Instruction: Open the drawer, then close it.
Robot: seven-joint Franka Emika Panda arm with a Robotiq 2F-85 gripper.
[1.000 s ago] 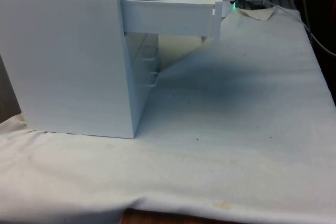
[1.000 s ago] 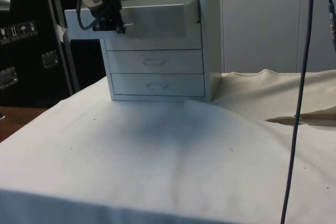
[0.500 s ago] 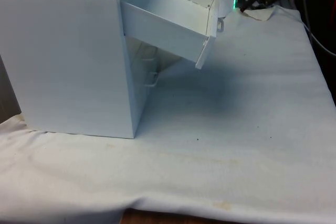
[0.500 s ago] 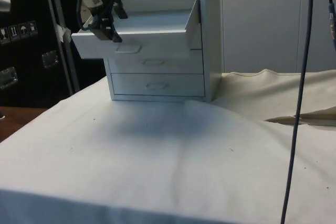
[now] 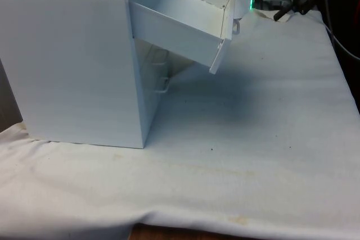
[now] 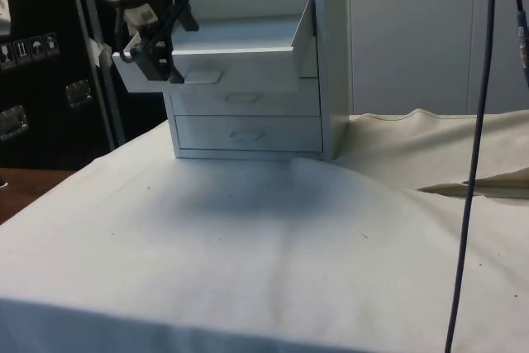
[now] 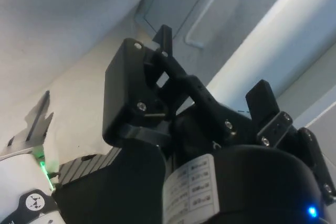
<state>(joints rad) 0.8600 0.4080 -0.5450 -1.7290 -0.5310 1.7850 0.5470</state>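
A white chest of drawers (image 5: 73, 60) stands on the cloth at the front view's left. Its top drawer (image 5: 174, 23) is pulled far out and sags, its front panel tipped downward. The small handle (image 5: 237, 26) sticks out of that panel. In the side view the drawer (image 6: 240, 47) hangs over the two shut lower drawers (image 6: 244, 98), and my black gripper (image 6: 149, 59) hovers open just beside the handle (image 6: 202, 77), holding nothing. In the wrist view the gripper (image 7: 212, 64) has its fingers spread, with a drawer handle (image 7: 212, 14) beyond them and apart from them.
White cloth (image 5: 253, 127) covers the table in front of the chest. A thin dark cable (image 6: 471, 163) hangs down at the side view's right, over a fold in the cloth (image 6: 463, 183). A pale cable lies at the table's far end.
The gripper opened and let go of the handle, then drew slightly away from it. The top drawer dropped from level to a downward tilt and has stayed there.
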